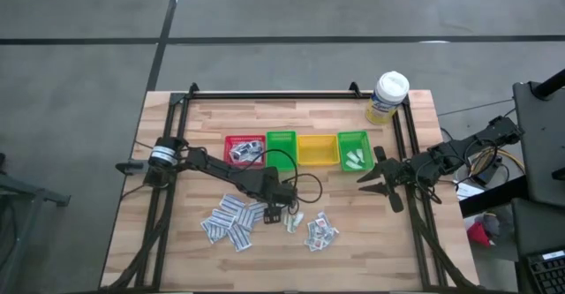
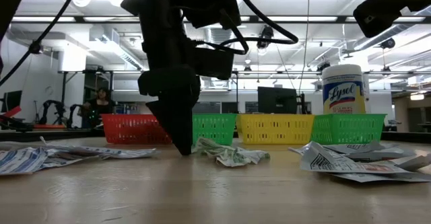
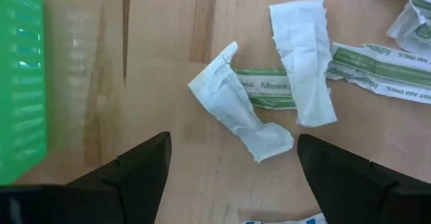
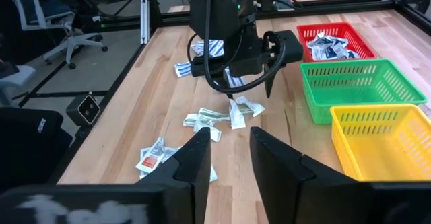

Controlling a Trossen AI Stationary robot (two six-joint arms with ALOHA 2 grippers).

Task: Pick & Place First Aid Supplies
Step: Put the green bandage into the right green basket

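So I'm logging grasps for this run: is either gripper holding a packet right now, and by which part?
Nothing is held. The left gripper is open above the green-print packets; the right gripper waits open beside the green bin.

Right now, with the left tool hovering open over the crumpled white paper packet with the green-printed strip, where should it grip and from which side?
Come straight down on the crumpled white paper packet at its raised folded middle, the left tool straddling its narrow width. It lies nearly flat on the wooden table, so only the creased ridge offers purchase.
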